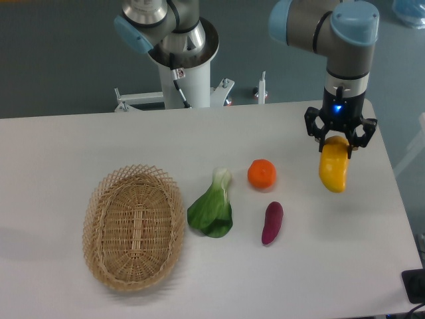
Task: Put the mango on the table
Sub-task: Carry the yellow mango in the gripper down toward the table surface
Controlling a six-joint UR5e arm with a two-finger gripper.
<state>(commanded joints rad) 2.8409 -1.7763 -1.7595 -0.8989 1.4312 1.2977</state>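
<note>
While the gripper (pixel 340 137) hangs at the right, its fingers (pixel 323 135) clamp the mango's (pixel 333 169) top above the white counter (pixel 80 139). Left: orange (pixel 261 173), purple sweet potato (pixel 272 222), bok choy (pixel 212 207), then an empty wicker basket (pixel 134 227).

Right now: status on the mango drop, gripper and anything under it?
Gripper shut on mango, fruit hanging end-down at table's right side. Whether it touches the table yet: it does not. Orange and sweet potato off to its left, not in the way.
</note>
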